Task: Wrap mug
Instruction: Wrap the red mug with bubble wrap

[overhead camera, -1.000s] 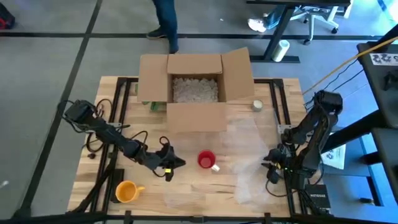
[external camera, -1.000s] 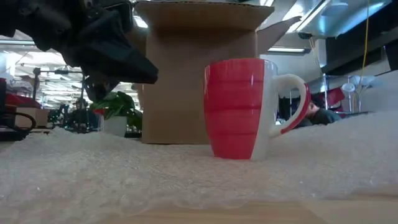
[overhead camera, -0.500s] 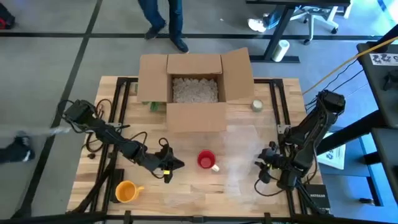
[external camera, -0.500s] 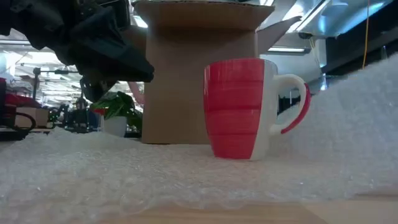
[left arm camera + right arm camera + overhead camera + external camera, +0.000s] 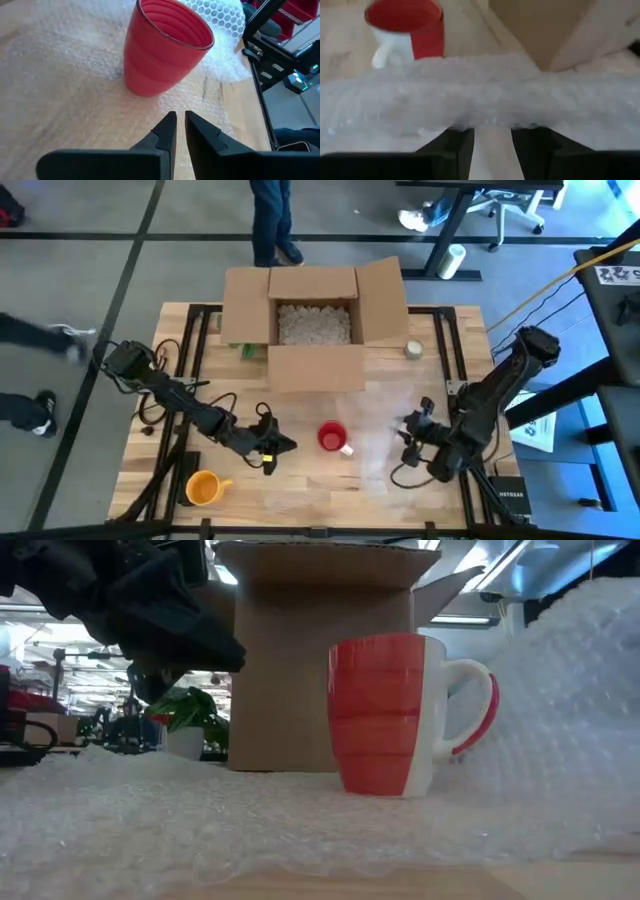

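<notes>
1. A red mug (image 5: 332, 437) stands upright on bubble wrap (image 5: 385, 442), in front of a cardboard box (image 5: 313, 320).
2. The right gripper (image 5: 412, 442) pushes up the wrap with its fingers apart.
3. The left gripper (image 5: 180, 119), fingers nearly together and empty, sits just beside the mug.

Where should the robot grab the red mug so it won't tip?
Probably by the rim and wall of the red mug, coming down from above. It stands upright with its mouth open, on the bubble wrap. The white handle sticks out toward the raised wrap, so the bare side facing the left gripper looks easier.
</notes>
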